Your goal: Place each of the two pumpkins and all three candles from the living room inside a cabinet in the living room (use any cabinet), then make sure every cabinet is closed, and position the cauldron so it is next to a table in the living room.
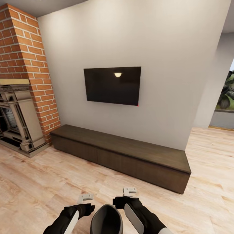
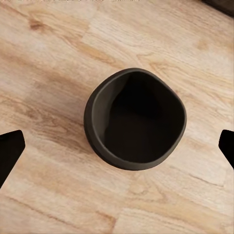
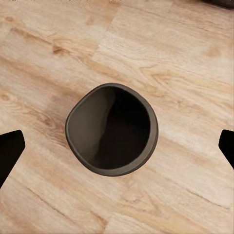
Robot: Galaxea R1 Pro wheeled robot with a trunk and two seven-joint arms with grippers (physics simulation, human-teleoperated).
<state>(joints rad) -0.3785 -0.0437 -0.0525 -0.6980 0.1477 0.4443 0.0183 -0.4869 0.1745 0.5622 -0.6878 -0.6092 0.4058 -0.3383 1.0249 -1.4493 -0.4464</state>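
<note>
Fingertips of the left gripper (image 2: 117,148) and the right gripper (image 3: 117,148) stand wide apart, holding nothing. One dark cauldron (image 1: 106,219) sits upright on the wooden floor (image 1: 39,182) between the two grippers and below them, its mouth open and nothing visible inside. Beyond the fingers, across bare floor, one long cabinet (image 1: 123,152) stands shut against the wall under one television (image 1: 112,85). One brick fireplace (image 1: 22,91) stands further left. No writing is readable.
</note>
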